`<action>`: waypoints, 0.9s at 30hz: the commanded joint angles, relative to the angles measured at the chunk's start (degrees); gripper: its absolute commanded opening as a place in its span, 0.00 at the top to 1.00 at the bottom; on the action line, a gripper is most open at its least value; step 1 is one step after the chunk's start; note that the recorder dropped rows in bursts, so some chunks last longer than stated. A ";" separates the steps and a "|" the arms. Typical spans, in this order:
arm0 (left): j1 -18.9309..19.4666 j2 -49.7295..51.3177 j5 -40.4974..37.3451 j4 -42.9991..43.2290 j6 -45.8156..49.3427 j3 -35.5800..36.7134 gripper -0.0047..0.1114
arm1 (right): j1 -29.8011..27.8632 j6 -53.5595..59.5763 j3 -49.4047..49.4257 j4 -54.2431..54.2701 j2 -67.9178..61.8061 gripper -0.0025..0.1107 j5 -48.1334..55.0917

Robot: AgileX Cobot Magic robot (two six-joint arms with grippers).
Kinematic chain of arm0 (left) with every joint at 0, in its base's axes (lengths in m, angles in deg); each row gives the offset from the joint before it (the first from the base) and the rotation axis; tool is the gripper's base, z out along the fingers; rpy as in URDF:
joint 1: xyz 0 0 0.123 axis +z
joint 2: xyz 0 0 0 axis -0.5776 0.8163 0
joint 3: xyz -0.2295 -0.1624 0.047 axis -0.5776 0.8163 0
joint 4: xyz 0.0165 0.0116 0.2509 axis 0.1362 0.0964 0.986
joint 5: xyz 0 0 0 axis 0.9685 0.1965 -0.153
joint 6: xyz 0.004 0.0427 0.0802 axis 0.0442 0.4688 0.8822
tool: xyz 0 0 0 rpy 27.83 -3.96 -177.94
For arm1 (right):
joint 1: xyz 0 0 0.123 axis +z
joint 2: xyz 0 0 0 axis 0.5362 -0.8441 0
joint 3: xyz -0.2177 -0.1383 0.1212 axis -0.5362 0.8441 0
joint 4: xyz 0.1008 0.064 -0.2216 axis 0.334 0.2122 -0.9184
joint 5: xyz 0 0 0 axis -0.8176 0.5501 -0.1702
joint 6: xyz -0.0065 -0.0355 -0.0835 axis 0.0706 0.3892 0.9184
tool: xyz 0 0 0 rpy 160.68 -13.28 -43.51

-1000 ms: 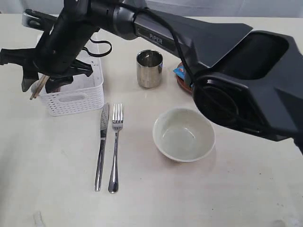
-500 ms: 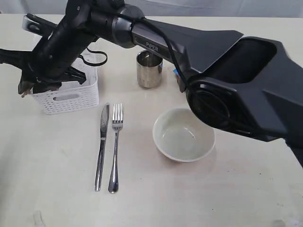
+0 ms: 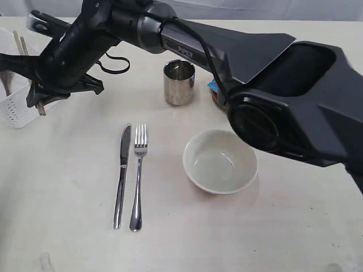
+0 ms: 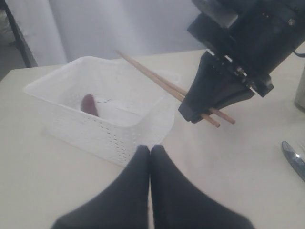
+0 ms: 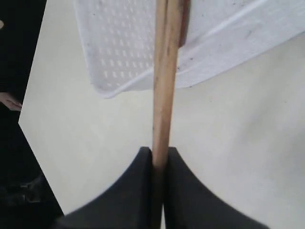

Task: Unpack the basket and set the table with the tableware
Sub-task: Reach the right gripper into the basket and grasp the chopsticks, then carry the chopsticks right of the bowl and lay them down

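My right gripper [image 3: 37,95] reaches across to the far left and is shut on the wooden chopsticks [image 3: 22,44], which slant at a shallow angle over the white basket [image 3: 14,110]. In the right wrist view the chopsticks [image 5: 164,71] run from between my right gripper [image 5: 159,151] across the basket's rim [image 5: 138,43]. My left gripper [image 4: 150,149] is shut and empty, high above the table, short of the basket. A dark red spoon [image 4: 89,104] lies inside. The knife [image 3: 121,175], fork [image 3: 138,175], bowl [image 3: 220,160] and steel cup [image 3: 179,82] are on the table [image 3: 68,226].
A brown-red plate [image 3: 218,101] and a blue packet [image 3: 214,85] show partly behind the right arm, beside the cup. The right arm's dark bulk spans the upper right of the exterior view. The basket sits at that view's left edge, partly cut off.
The right gripper has closed on the chopsticks. The basket has slid left, from beside the knife to the exterior view's edge. The left gripper stayed shut.
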 commanded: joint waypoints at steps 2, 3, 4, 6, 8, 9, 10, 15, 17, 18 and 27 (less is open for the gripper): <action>-0.19 -0.22 0.52 -0.02 0.07 0.11 0.96 | -2.48 1.83 -0.24 -0.85 3.01 0.98 2.07; -0.19 -0.22 0.52 -0.02 0.07 0.11 0.96 | -3.00 1.83 -0.24 -1.34 3.37 0.98 3.30; -0.19 -0.22 0.52 -0.02 0.07 0.11 0.96 | -3.57 2.22 -0.24 -2.10 3.90 0.98 4.70; -0.19 -0.22 0.52 -0.02 0.07 0.11 0.96 | -4.55 3.96 -0.24 -4.18 5.17 0.98 7.86; -0.19 -0.22 0.52 -0.02 0.07 0.11 0.96 | -5.40 3.96 -0.24 -8.83 6.95 0.98 11.38; -0.19 -0.22 0.52 -0.02 0.07 0.11 0.96 | -5.82 3.96 -0.12 -11.78 8.13 0.98 12.51; -0.19 -0.22 0.52 -0.02 0.07 0.11 0.96 | -5.95 3.02 -0.06 -15.19 9.36 0.98 13.57; -0.19 -0.22 0.52 -0.02 0.07 0.11 0.96 | -7.15 1.23 3.76 -22.13 15.92 0.98 14.05; -0.19 -0.22 0.52 -0.02 0.07 0.11 0.96 | -8.02 1.70 7.46 -22.01 19.12 0.98 12.75; -0.19 -0.22 0.52 -0.02 0.07 0.11 0.96 | -8.49 1.82 9.29 -22.01 20.56 0.98 12.12; -0.19 -0.22 0.52 -0.02 0.07 0.11 0.96 | -13.65 3.96 40.08 -23.81 42.87 0.98 0.30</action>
